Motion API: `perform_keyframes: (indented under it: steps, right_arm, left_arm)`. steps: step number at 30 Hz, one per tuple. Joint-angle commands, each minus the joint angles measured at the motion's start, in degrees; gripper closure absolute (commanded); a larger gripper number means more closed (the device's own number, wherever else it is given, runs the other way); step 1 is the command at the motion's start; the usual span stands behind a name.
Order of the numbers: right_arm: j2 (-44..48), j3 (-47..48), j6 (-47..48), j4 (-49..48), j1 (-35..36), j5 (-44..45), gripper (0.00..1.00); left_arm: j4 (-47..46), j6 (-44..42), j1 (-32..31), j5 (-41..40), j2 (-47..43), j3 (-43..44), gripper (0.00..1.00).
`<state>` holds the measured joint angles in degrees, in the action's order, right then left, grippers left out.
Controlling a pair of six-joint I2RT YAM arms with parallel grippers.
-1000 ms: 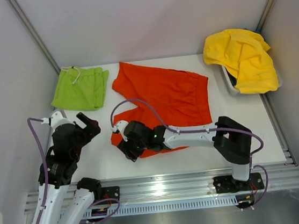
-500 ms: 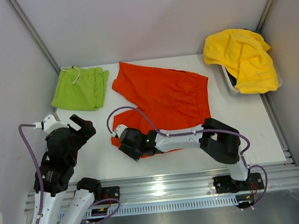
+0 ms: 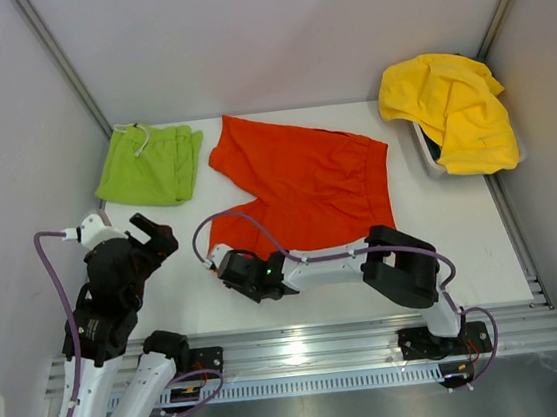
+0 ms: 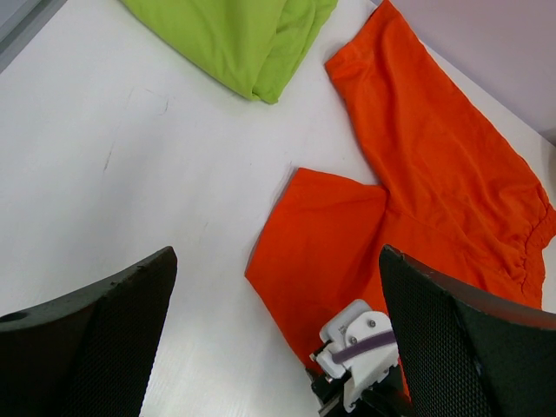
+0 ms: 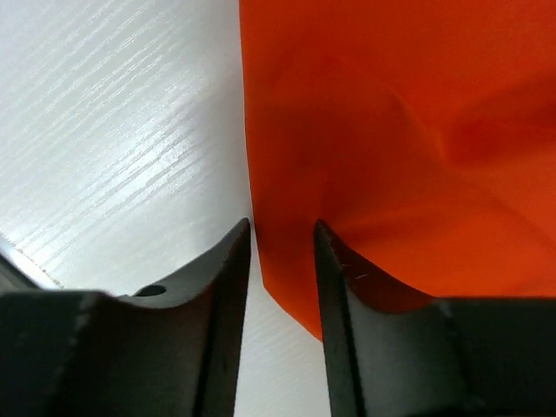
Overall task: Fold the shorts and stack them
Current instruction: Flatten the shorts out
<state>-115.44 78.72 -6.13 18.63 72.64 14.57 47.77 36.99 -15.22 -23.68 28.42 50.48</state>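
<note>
- Left pincer (image 3: pixel 153 233): fingers spread wide with nothing between them. It is raised above the surface (image 3: pixel 463 238) and touches no cloth.
- Right pincer (image 5: pixel 281 224): set low on the surface, its fingers narrowly parted and not clamped. The side edge of a cloth leg runs into the gap between them. The cloth is not yet pinched.
- Orange shorts (image 3: pixel 310 180): one pair, spread flat. The near leg's corner lies at the right pincer's tips. The rest spreads beyond that pincer and to its right, the waist farthest from it. In the left wrist view the near leg lies between and ahead of the left pincer's fingers, below them.
- Green shorts (image 3: pixel 148 168): one pair, folded into a compact bundle. It lies ahead of the left pincer and apart from it, and well beyond the right pincer and to its left. It is near the orange pair, with a strip of bare surface between them.
- White drawstring (image 3: pixel 134 134): at the end of the green pair farthest from the left pincer.
- Yellow cloth (image 3: pixel 453 108): crumpled and draped over a grey bin (image 3: pixel 421 152), well apart from both pincers and far to the right of the right one.
</note>
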Motion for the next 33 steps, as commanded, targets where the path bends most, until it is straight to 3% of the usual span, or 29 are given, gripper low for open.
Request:
perform_keyframes:
  steps: [1, 3, 5, 9, 13, 18, 22, 26, 33]
  right_arm:
    - [-2.8, 3.3, 0.2, 2.3, 0.2, 2.3, 0.73]
    - [-3.6, 4.4, -0.1, 3.0, 0.0, 1.9, 0.93]
    - [-3.3, 4.3, -0.2, 3.1, -0.8, -0.2, 1.00]
    - [1.9, 1.6, -1.3, 0.3, -3.8, -9.9, 1.00]
    - [7.0, 0.7, -4.6, -1.9, -10.6, -27.0, 1.00]
    - [5.3, 0.4, -10.0, -6.8, -20.9, -44.2, 1.00]
    - [1.5, -0.6, -18.2, -17.0, -29.9, -55.2, 1.00]
    - [-4.9, 0.6, -26.6, -23.5, -34.8, -58.8, 1.00]
    - [-7.5, 3.4, -30.3, -21.8, -39.3, -53.9, 1.00]
  left_arm:
    - [-0.6, -1.6, 0.5, 0.2, -0.1, 1.6, 0.01]
    - [-0.7, -1.7, 0.5, 0.3, 0.1, 1.6, 0.01]
    - [-0.8, -1.9, 0.5, 0.5, 0.2, 1.6, 0.01]
    - [-1.3, -2.3, 0.5, 0.8, 0.2, 1.3, 0.01]
    - [-2.5, -2.2, 0.5, 2.0, 0.4, -0.2, 0.01]
    - [-5.3, -1.6, 0.5, 4.6, 1.2, -3.6, 0.01]
    - [-6.6, -1.7, 0.5, 6.1, 2.2, -5.1, 0.01]
    - [-7.2, -1.7, 0.5, 6.9, 3.0, -5.3, 0.01]
    - [-10.4, -1.6, 0.5, 10.5, 3.9, -7.9, 0.01]
